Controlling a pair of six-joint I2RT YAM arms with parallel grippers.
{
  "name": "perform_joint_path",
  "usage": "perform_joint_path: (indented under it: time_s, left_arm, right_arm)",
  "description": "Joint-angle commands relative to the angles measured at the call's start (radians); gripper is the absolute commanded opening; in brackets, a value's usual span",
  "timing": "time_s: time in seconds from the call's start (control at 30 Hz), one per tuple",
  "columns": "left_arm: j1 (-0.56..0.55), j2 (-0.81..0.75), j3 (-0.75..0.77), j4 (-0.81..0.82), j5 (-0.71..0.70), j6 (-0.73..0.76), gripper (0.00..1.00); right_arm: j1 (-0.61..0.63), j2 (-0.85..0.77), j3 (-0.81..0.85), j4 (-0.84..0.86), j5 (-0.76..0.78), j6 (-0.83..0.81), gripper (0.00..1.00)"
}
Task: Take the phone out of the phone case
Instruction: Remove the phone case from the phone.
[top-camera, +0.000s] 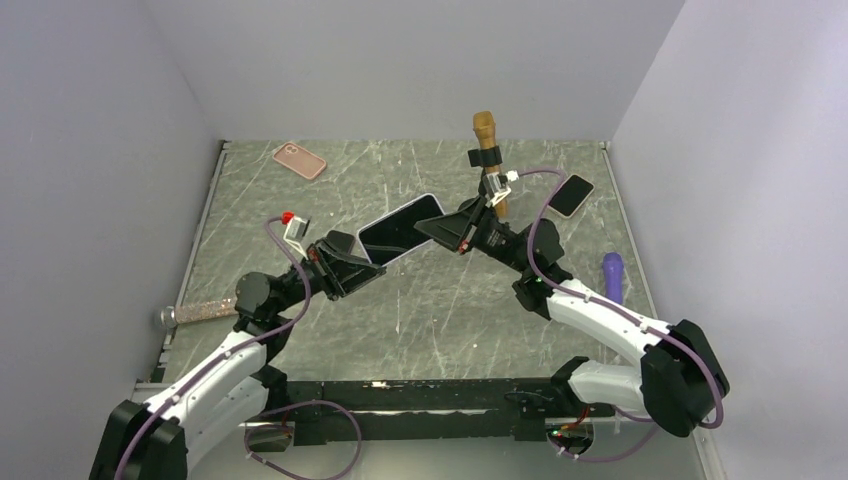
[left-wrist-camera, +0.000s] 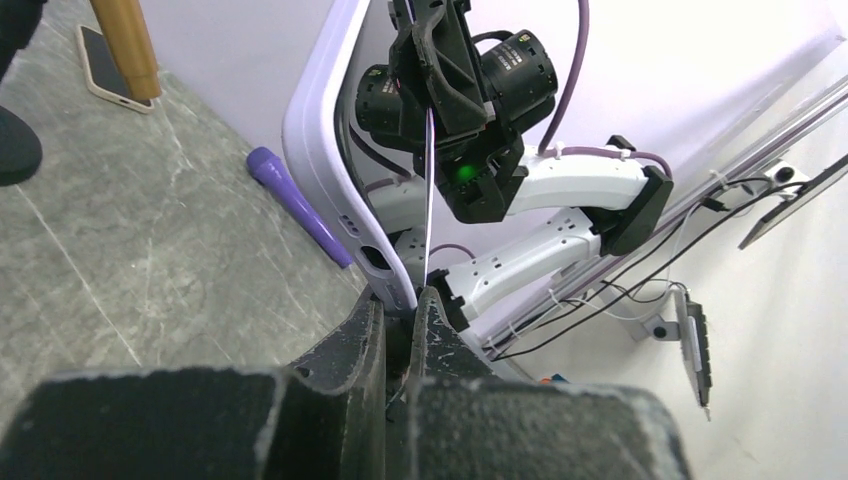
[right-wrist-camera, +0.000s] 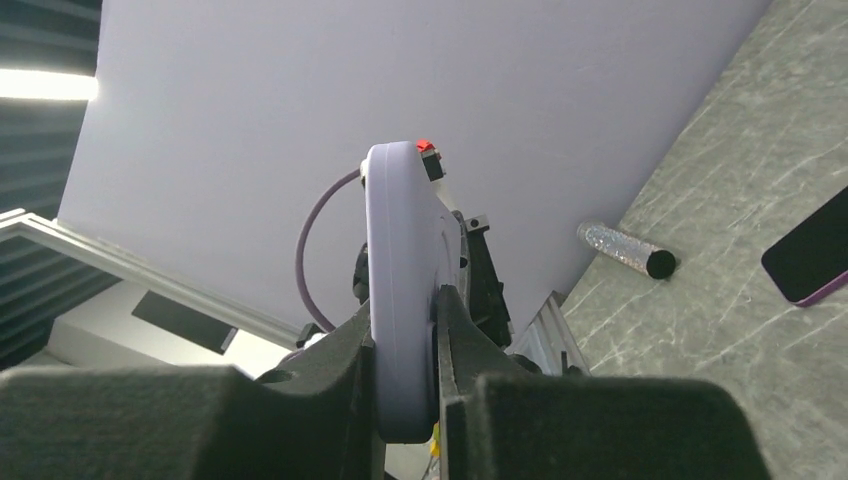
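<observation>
Progress is partial, I judge. The left gripper (top-camera: 362, 264) is clenched on the case's edge at the lower end of the phone (top-camera: 400, 230), which hangs in the air between both arms. In the left wrist view the lilac phone case (left-wrist-camera: 300, 150) still sits around the phone. The right gripper (top-camera: 442, 228) is clamped on the case's upper end. Full separation is left to do.
</observation>
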Motion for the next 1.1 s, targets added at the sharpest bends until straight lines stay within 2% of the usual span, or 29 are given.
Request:
perform_joint_path:
  time_s: [0.0, 0.2, 0.43, 0.77, 0.87, 1.07]
  left_arm:
    - [0.059, 0.105, -0.092, 0.021, -0.072, -0.055, 0.00]
    - [0.051, 0.123, -0.157, 0.273, -0.090, -0.163, 0.00]
    - [0.048, 0.082, -0.186, 0.271, -0.132, -0.152, 0.00]
    - [0.046, 0.176, -0.189, 0.561, -0.139, -0.174, 0.00]
    - [0.046, 0.200, -0.174, 0.541, -0.112, -0.133, 0.00]
    - [0.046, 0.137, -0.174, 0.323, -0.149, 0.060, 0.00]
  right_arm:
    - [0.023, -0.081, 0.063, 0.454, -0.077, 0.321, 0.00]
    - [0.025, -0.026, 0.056, 0.597, -0.045, 0.384, 0.00]
    - [0.027, 0.005, 0.071, 0.675, -0.023, 0.425, 0.00]
    - [0.032, 0.042, 0.083, 0.765, 0.002, 0.500, 0.00]
    - [0.032, 0.044, 0.091, 0.763, 0.004, 0.512, 0.00]
    - [0.033, 0.025, 0.100, 0.732, 0.000, 0.527, 0.00]
